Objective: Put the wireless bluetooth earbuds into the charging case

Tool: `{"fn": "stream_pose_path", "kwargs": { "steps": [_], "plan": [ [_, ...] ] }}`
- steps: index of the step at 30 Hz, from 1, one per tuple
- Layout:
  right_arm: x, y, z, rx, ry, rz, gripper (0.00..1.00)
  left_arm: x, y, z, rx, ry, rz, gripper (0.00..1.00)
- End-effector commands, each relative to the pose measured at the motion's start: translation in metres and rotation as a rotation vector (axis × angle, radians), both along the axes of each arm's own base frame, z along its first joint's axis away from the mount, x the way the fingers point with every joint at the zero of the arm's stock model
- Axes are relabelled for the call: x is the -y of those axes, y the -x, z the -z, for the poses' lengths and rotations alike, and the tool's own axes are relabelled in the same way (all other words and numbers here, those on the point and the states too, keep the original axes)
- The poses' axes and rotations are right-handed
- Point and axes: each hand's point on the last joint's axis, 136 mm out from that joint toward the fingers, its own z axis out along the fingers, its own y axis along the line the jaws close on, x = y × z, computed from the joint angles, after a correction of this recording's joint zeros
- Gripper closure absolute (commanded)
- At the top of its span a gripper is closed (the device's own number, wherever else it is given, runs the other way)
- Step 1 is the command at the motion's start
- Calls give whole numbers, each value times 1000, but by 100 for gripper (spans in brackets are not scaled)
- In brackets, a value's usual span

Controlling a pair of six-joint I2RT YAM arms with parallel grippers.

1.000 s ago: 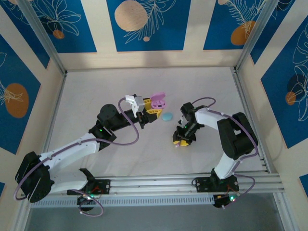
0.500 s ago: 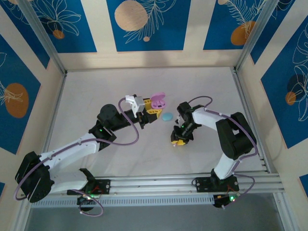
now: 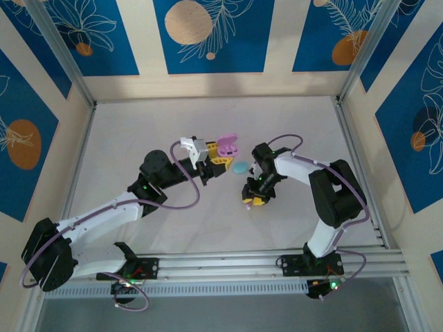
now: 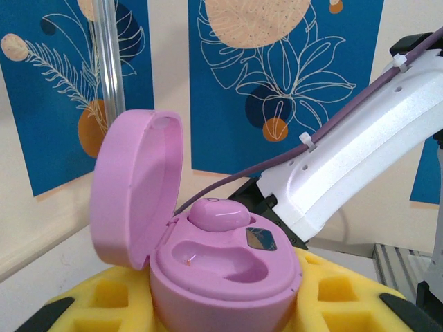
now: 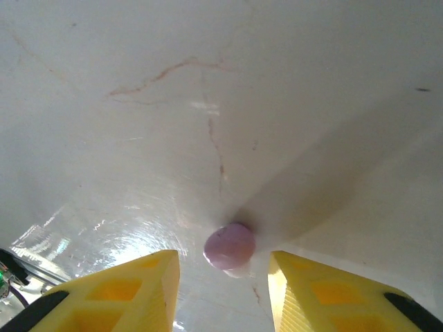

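Counter: white, smooth surface (image 3: pixel 138 131), closed in by walls (image 3: pixel 208 34) with a blue and cream leaf pattern.
Left gripper: (image 3: pixel 219 157) raised over the middle of the counter. Its yellow fingers (image 4: pixel 90 304) are pressed against the lower half of the pink charging case, one on each side, so the case is firmly held.
Pink charging case: (image 4: pixel 221 277) held upright between those fingers. Its lid (image 4: pixel 135 187) is swung open and stands on the left side in the left wrist view.
Seated earbud: one pink earbud (image 4: pixel 217 214) sits in the back slot of the case, and its rounded top rises above the rim.
Front slot: (image 4: pixel 214 257) a hollow, empty recess just in front of the seated earbud.
Right gripper: (image 5: pixel 221 270) pointed down at the counter, to the right of the pink charging case. The jaws stand apart and grasp nothing.
Loose earbud: a second pink earbud (image 5: pixel 230 246) lies on the counter between the two yellow fingers (image 5: pixel 131 290) of the right gripper, with a gap on each side.
Teal case: (image 3: pixel 239 167) closed, lying flat on the counter between the two grippers, just beside the pink charging case.
Right arm: its white link (image 4: pixel 360 152) with a purple cable passes behind the pink charging case in the left wrist view.
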Motion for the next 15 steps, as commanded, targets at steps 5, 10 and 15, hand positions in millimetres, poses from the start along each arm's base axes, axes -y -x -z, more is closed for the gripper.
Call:
{"fn": "stream_pose_path", "kwargs": {
  "steps": [5,10,15],
  "plan": [
    [2,-1,4,-20,87,-4,60,-4,7,-13,48,29,-5,71],
    [3,-2,5,-16,117,-5,61,-6,7,-13,48,28,-11,71],
    [-4,-2,6,-22,107,-26,65,-4,7,-13,45,27,-10,71]
  ]
}}
